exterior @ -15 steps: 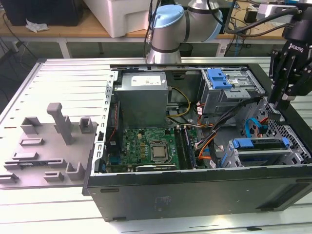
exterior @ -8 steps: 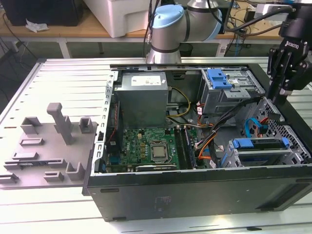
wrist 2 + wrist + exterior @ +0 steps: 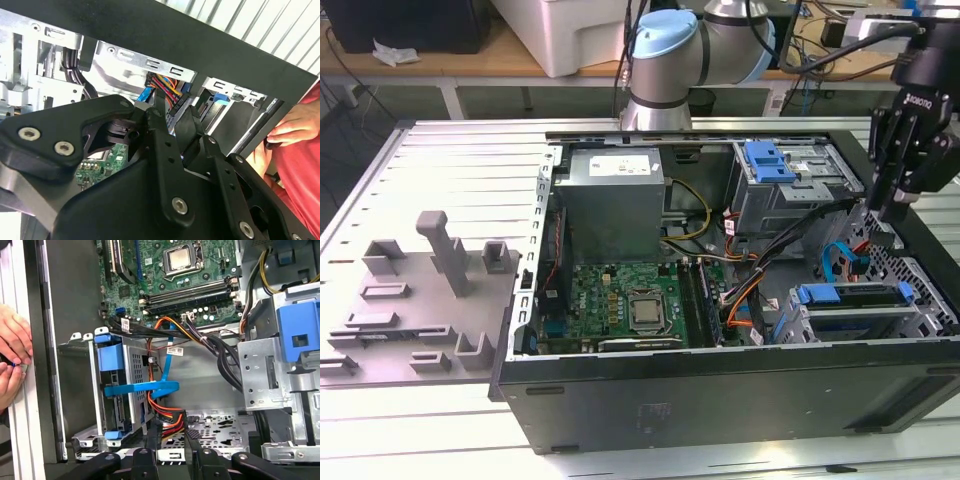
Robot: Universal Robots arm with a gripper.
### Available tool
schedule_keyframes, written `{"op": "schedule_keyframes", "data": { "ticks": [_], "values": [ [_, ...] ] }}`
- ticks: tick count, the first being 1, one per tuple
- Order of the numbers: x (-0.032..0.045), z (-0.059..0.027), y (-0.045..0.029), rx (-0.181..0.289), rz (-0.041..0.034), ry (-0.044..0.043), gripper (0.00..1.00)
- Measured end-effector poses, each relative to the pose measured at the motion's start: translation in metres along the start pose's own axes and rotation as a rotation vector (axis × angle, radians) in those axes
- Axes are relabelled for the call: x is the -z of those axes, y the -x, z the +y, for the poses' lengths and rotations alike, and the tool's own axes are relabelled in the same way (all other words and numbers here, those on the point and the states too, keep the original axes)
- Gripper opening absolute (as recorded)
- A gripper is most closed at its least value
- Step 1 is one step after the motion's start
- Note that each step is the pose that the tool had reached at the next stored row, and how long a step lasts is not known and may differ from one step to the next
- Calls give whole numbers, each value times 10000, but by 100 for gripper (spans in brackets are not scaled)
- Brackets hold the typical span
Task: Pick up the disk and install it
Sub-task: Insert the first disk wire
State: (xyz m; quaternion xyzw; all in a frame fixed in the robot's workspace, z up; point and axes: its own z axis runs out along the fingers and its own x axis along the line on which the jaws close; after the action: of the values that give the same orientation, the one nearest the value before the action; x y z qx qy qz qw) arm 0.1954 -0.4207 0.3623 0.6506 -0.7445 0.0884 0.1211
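Fingers (image 3: 892,210), slightly parted and gripping something, point down into the open computer case (image 3: 720,385) beside its drive cage (image 3: 850,320).

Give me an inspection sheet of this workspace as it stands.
Surface: slatted metal table, with an open computer case on it.
Job's things: disk, blue rail showing, appears seated in the nearer drive cage at the exterior view's right.
Clutter: grey fixture blocks beside the case, on the exterior view's left.
Tool: partly closed, gripping something, hanging over that cage's end of the case.
Cables: blue flat cable crosses the cage; orange-and-red bundle beside it.
Surroundings: a person's hand at the case's outer wall; arm's base behind the case.
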Motion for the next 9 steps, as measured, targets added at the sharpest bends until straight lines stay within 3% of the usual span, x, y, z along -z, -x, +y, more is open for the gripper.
{"op": "schedule_keyframes", "data": {
  "ticks": [2, 9],
  "values": [
    [-10, -1, -3, 8, 33, 29, 36],
    [-76, -17, -86, 21, 37, 60, 36]
  ]
}}
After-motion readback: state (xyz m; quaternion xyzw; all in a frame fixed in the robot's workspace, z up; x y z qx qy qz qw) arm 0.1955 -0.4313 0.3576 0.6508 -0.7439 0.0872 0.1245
